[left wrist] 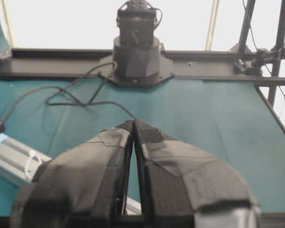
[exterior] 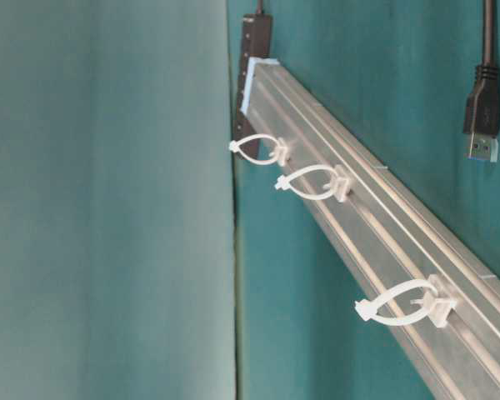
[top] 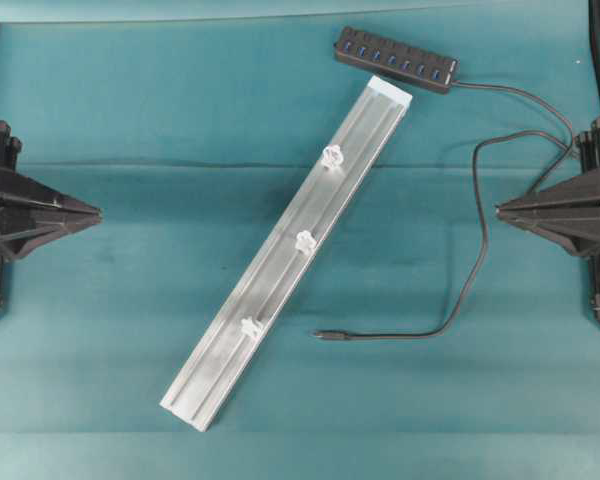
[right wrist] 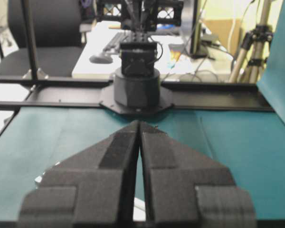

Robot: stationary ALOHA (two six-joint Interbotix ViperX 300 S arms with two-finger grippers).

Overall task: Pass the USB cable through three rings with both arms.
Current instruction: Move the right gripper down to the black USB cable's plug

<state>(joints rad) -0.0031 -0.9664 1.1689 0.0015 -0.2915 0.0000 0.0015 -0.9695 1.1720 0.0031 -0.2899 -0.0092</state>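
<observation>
The USB cable [top: 470, 280] is thin and black. It runs from the hub [top: 395, 59] in a loop down the right side, and its plug [top: 328, 336] lies on the cloth beside the rail. The silvery rail [top: 290, 250] lies diagonally and carries three white rings [top: 331, 156] [top: 304, 240] [top: 250, 327]. At the far left edge my left gripper [top: 98, 212] is shut and empty, well clear of the rail. My right gripper [top: 498, 210] is shut and empty at the far right, close to the cable's loop. In the table-level view the rings [exterior: 312, 182] stand out from the rail [exterior: 383, 242].
Teal cloth [top: 100, 330] covers the table. The black hub lies at the rail's far end. The opposite arm's base [left wrist: 136, 57] stands at the table's edge. A chair and desk clutter [right wrist: 52, 33] lie beyond the table.
</observation>
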